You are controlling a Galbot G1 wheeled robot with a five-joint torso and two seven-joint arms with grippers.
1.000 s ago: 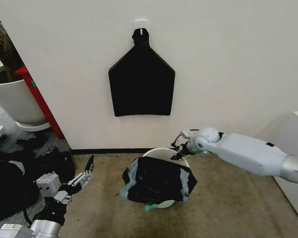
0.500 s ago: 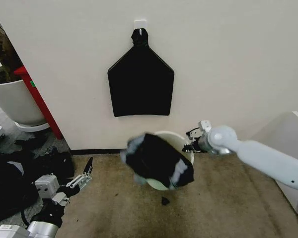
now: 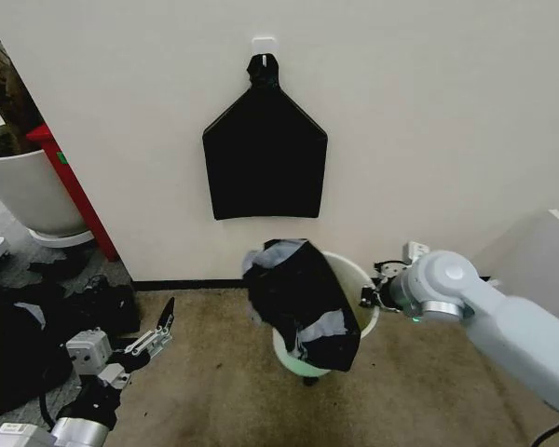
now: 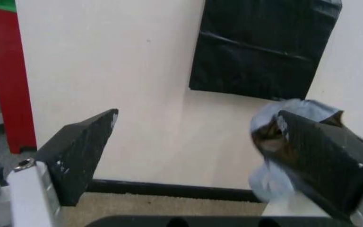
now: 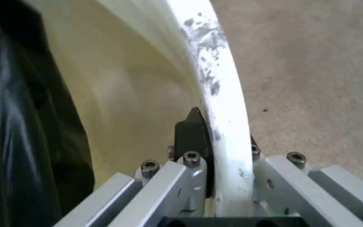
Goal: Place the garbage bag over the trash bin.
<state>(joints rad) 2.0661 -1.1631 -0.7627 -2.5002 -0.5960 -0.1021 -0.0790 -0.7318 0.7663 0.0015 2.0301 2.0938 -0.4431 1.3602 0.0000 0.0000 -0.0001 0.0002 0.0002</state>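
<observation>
The trash bin (image 3: 356, 277) is a cream-white bucket held tilted near the wall, with its base low over the carpet. The glossy black garbage bag (image 3: 298, 298) hangs crumpled over the bin's left side and front, leaving the right part of the rim bare. My right gripper (image 3: 368, 296) is shut on that bare rim. In the right wrist view the right gripper (image 5: 224, 135) has one black pad (image 5: 191, 137) inside the bin rim (image 5: 222, 90), beside the garbage bag (image 5: 17, 118). My left gripper (image 3: 158, 331) hangs open at the lower left, apart from the bin; between the left gripper (image 4: 197, 123) fingers the garbage bag (image 4: 273, 135) shows farther off.
A flat black bag bundle (image 3: 264, 154) hangs from a hook on the wall above the bin. A large white plant pot (image 3: 23, 186) and a red panel (image 3: 74, 196) stand at the left, with dark gear (image 3: 19, 345) on the floor. A white cabinet (image 3: 540, 251) is at the right.
The bin was standing on the carpet. My right gripper has lifted it by the rim, swung it rightward and tilted it, with the bag still draped on it. The left arm has stayed put.
</observation>
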